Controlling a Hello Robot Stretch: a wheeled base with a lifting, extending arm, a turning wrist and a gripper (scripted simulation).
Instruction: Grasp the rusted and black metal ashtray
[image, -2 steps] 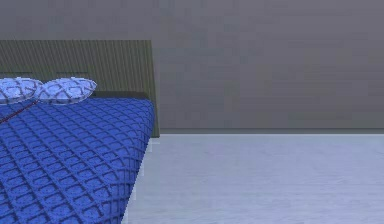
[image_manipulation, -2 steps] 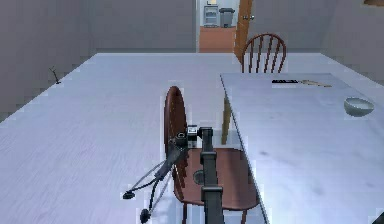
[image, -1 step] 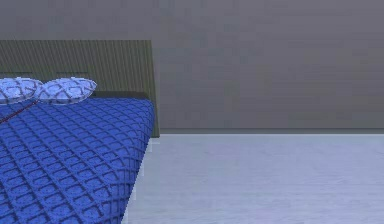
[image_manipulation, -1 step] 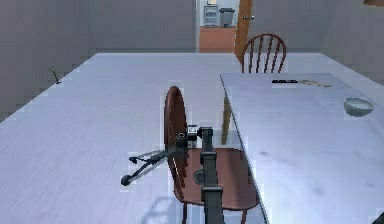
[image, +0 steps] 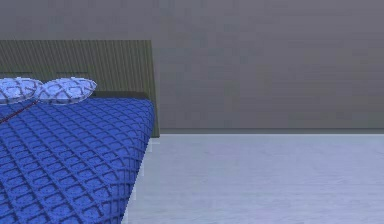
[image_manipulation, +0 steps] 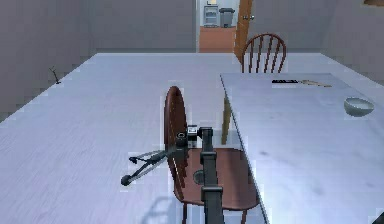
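Lying toward the far end of the white table (image_manipulation: 300, 135) in the arm side view: small dark flat item (image_manipulation: 285, 81), low and black-looking, possibly the ashtray. It is too small for rust or rim to be made out. Just beside it, toward the view's right, are thin pale flat pieces (image_manipulation: 316, 83).

Pale bowl (image_manipulation: 358, 105): round and greyish, on the same table near the view's right edge, well apart from the dark item.

Arm (image_manipulation: 210, 190): dark bar rising from the bottom edge, crossing the near wooden chair (image_manipulation: 175, 115), which is red-brown with a rounded back and stands at the table's near side.

Gripper (image_manipulation: 130, 168): thin fingers (image_manipulation: 150, 157) reach left of the chair over bare pale floor (image_manipulation: 90, 130). It holds nothing, and how the jaws stand cannot be told. It is well apart from the dark item.

Second wooden chair (image_manipulation: 265, 52): spindle-backed, at the table's far end.

Doorway (image_manipulation: 218, 25): in the far wall, with an orange-brown door leaf beside it.

Forward view: bed (image: 70, 160) with a blue lattice-patterned cover, two matching pillows (image: 65, 90), a dark headboard (image: 100, 65), a grey wall (image: 270, 60) and pale floor.
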